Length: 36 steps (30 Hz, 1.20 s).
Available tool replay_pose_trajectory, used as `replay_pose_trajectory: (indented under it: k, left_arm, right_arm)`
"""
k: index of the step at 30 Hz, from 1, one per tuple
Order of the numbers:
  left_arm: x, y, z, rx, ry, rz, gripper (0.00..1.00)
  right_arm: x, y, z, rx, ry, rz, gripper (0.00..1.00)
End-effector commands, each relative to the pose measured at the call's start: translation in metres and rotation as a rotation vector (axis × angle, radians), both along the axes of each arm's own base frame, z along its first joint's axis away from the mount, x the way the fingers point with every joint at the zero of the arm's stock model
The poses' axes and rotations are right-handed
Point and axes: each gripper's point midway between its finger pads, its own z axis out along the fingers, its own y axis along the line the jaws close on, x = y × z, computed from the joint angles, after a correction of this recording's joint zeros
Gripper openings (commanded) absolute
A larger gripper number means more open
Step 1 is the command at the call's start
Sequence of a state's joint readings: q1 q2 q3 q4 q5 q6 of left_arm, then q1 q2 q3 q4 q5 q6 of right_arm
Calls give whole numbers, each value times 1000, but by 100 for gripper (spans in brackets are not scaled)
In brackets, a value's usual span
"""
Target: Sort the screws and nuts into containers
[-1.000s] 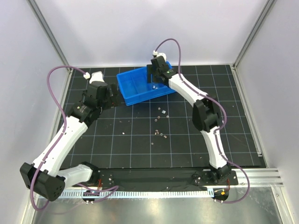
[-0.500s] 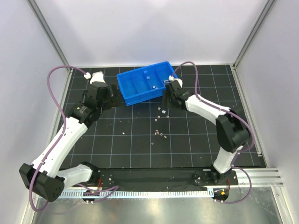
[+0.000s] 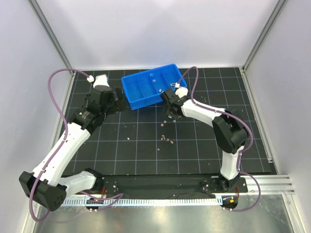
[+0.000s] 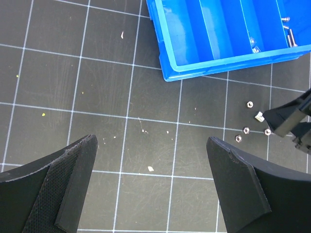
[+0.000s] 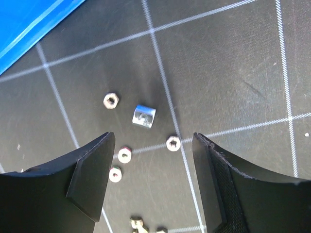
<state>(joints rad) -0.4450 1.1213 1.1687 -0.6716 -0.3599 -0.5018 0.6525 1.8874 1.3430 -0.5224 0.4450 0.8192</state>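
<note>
The blue tray of containers [image 3: 146,90] lies at the back of the black grid mat, with a few small silver pieces in its right-hand sections. In the left wrist view thin screws [image 4: 290,37] lie in its far right section. Loose nuts [image 3: 168,116] are scattered on the mat in front of the tray. My right gripper [image 3: 168,108] is low over them, open. Hex nuts [image 5: 173,142] and a blocky square nut [image 5: 144,115] lie just ahead of its empty jaws [image 5: 153,141]. My left gripper [image 3: 119,99] hovers wide open by the tray's left end, over bare mat [image 4: 151,145].
More small nuts [image 3: 165,139] lie a couple of grid squares nearer the arm bases. White specks [image 4: 150,169] dot the mat under the left gripper. Grey walls stand close on the left, back and right of the mat.
My right arm has swung off the tray and come down onto the mat in front of it, over the loose nuts, its jaws still open. The left arm has not moved.
</note>
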Motion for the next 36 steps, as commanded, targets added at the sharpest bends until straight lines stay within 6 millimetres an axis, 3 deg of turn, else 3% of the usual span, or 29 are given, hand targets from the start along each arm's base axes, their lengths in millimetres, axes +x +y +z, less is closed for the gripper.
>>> replay_pose_trajectory:
  k: [1,9,18,30,33,36]
  left_arm:
    - [0,3,20,2,-54,3,100]
    - [-1,3,20,14,-53,4,100]
    - [-2,1,20,21,-54,-1,100]
    - [-3,2,21,27,-59,3,100]
    - [-3,1,21,25,-59,2,100]
    - [-3,2,21,29,-59,4,100]
  right_arm:
    - [18,0,-5,11,-50,-97,71]
    - [30,9,-14,24,-68,-97,64]
    - [28,11,-33,1,-26,-76,59]
    - [16,11,-49,-47,17,-52,28]
    - [18,12,-39,-51,6,-39,21]
    - [30,15,-9,-66,-39,-10,18]
